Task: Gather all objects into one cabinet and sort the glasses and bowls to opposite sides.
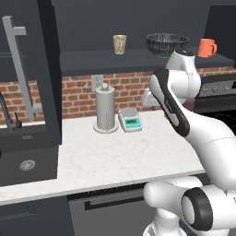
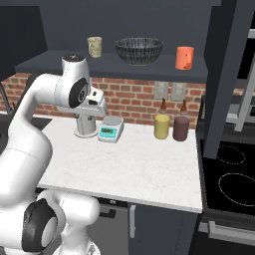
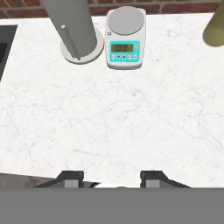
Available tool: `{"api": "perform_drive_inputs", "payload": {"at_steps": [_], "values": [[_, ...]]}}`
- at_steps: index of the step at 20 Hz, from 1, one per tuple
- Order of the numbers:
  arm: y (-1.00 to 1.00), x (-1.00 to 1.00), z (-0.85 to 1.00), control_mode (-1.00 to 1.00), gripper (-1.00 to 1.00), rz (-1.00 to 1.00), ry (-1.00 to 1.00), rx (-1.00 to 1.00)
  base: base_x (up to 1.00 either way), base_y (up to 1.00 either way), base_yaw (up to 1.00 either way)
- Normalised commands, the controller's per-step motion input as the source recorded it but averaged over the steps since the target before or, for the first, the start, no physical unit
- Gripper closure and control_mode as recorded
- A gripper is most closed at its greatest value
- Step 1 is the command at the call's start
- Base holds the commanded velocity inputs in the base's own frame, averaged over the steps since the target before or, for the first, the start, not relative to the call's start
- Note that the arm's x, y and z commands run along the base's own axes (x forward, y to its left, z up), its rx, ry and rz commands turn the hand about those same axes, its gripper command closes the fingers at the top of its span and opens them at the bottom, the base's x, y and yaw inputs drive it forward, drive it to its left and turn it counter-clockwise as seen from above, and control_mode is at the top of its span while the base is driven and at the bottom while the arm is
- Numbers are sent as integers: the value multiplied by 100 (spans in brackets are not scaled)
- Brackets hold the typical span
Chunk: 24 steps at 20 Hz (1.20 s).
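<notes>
The hand (image 3: 111, 178), fingers spread and holding nothing, hangs over the counter (image 3: 109, 118), below the shelved bowl (image 2: 139, 50).

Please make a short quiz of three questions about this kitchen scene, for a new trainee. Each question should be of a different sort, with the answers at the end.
1. True or false: the black ribbed bowl stands on the cabinet shelf between the beige tumbler and the orange mug.
2. What stands on the counter right beside the paper-towel holder? A) a toaster B) a small kitchen scale C) a kettle
3. Fill in: in the hand view, the gripper looks down at the bare counter, and between its jaws there is ____.

Key: 1 true; 2 B, the kitchen scale; 3 nothing, the jaws stand apart.
</notes>
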Motion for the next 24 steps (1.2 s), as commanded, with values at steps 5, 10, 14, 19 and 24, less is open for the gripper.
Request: {"api": "perform_drive_inputs", "payload": {"at_steps": [5,10,14,19,24], "values": [[0,-53,0,-100,-100,0,2,0,0,0,0],[0,-98,0,-100,-100,0,0,0,0,0,0],[-9,-100,0,-100,-100,-3,0,1,0,0,0],[-18,-59,13,-100,-100,-5,0,0,0,0,0],[-9,-34,17,-100,-100,-4,-4,-1,0,0,0]]}}
